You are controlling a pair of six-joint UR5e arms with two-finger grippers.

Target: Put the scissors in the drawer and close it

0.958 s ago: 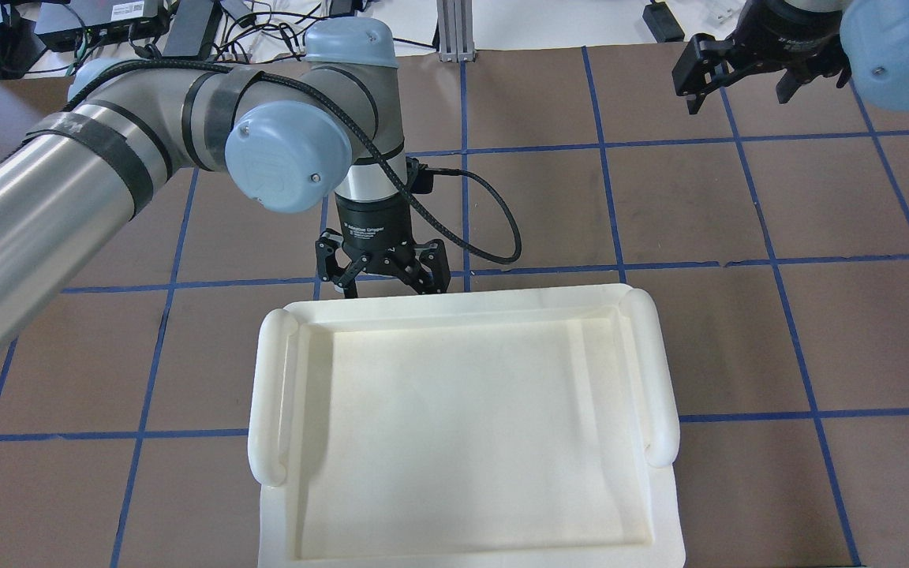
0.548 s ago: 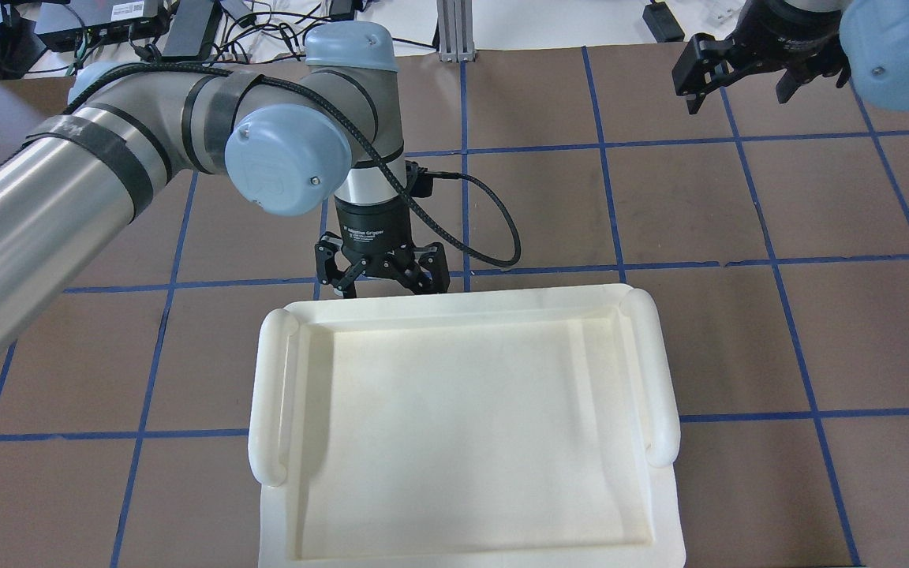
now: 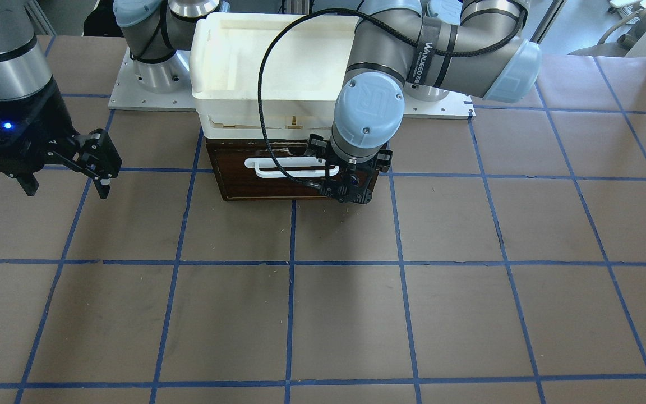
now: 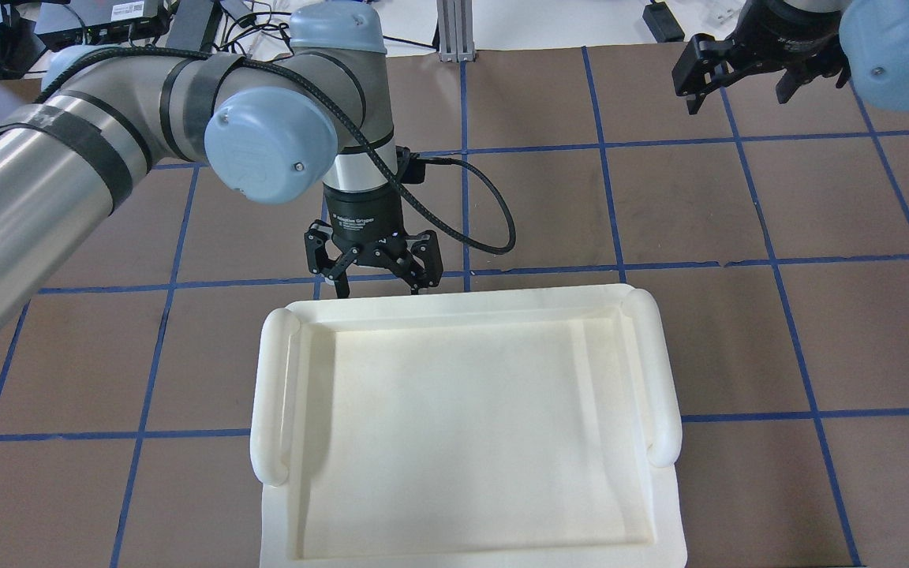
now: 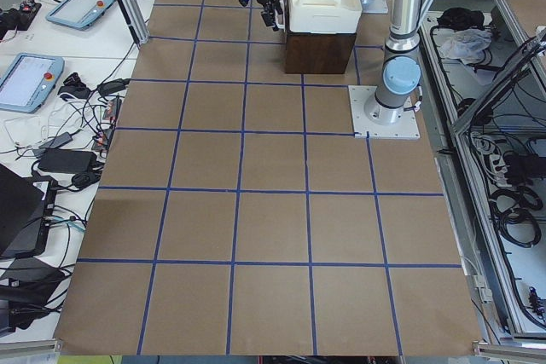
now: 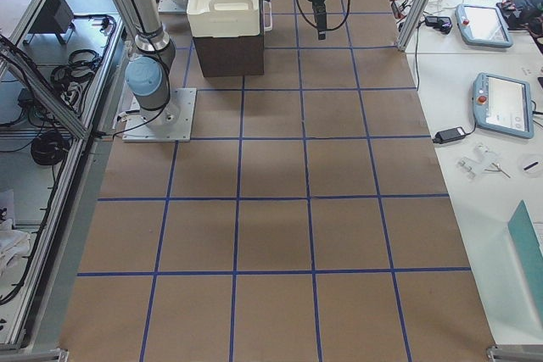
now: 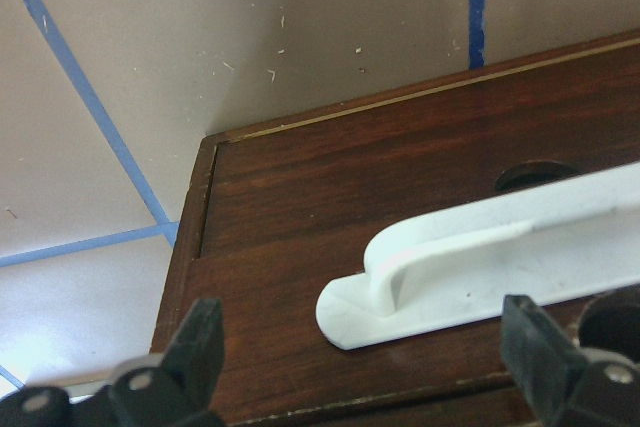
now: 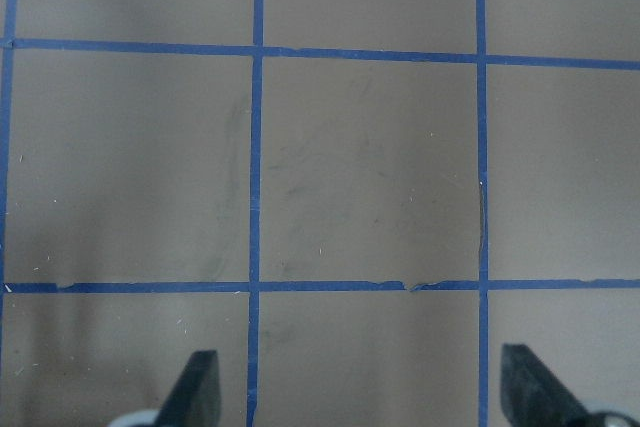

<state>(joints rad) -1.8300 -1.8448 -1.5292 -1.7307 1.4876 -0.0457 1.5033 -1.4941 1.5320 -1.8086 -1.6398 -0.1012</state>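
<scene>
Where blue tape grids the brown tabletop (image 3: pixel 323 314), benches with cables (image 5: pixel 77 138) and teach pendants (image 6: pixel 501 103) flank it. Under the white tray (image 4: pixel 462 304) the drawer (image 3: pixel 233 185) sits shut, its inside hidden. The left fingers (image 7: pixel 198 347) spread wide before its handle (image 7: pixel 480 247), whose end the wrist covers from the front. The right fingers (image 8: pixel 198 387) stand wide over bare tabletop.
</scene>
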